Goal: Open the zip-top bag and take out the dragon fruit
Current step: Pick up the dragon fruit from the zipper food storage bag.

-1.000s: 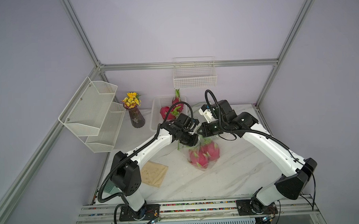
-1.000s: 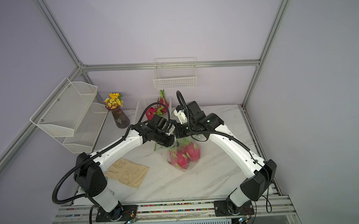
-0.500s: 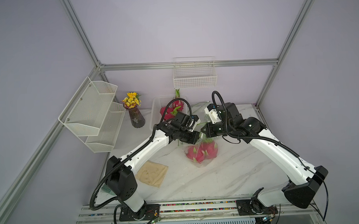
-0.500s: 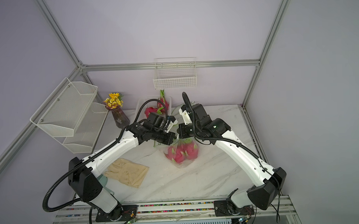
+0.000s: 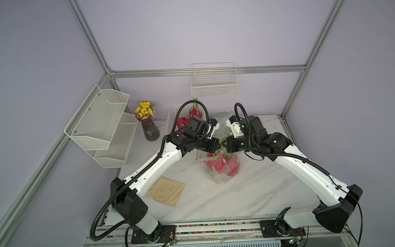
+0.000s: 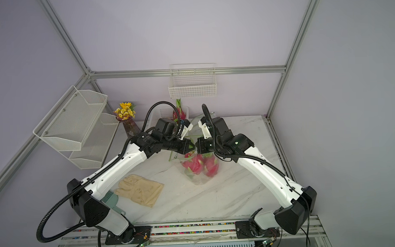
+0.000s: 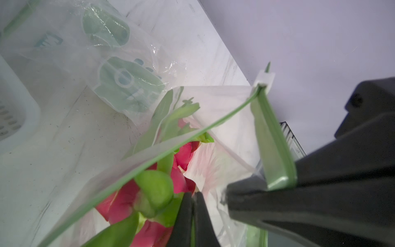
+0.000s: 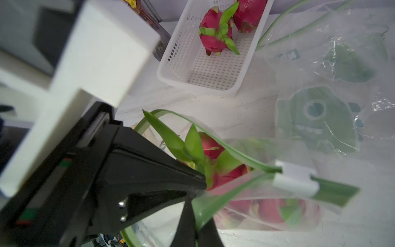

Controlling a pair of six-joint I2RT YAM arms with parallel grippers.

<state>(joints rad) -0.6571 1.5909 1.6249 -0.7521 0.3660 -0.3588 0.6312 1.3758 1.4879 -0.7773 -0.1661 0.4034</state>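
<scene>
**Step in hand:** working at the mouth of the zip-top bag of dragon fruit.

1. **Left gripper**. In the left wrist view a thin green line shows between the fingers. What it belongs to cannot be told.
2. **Bag.** It hangs above the table between the arms, mouth up. One fruit is up at the mouth and another lower down, with green scales reaching toward the opening. The white slider sits at one end of the track, and the lips are parted from there on.
3. **Right gripper**. The jaws are closed on the lip that runs from the slider. The tips of the two grippers nearly touch. Whether they hold opposite lips cannot be told.

**Procedure (judgement).** Hold the lip with the right gripper. Make sure what the left one holds before moving it, and then move it slowly. The loaded bag is already off the table. The film is thin and may slip or tear. The scales may snag on the rim.

**Markings.** The white basket holds two further fruits and shows no label. The second bag lies beside it and carries a green one-eyed cartoon figure with teeth. The teal lettering above the figure is too blurred to read.
</scene>
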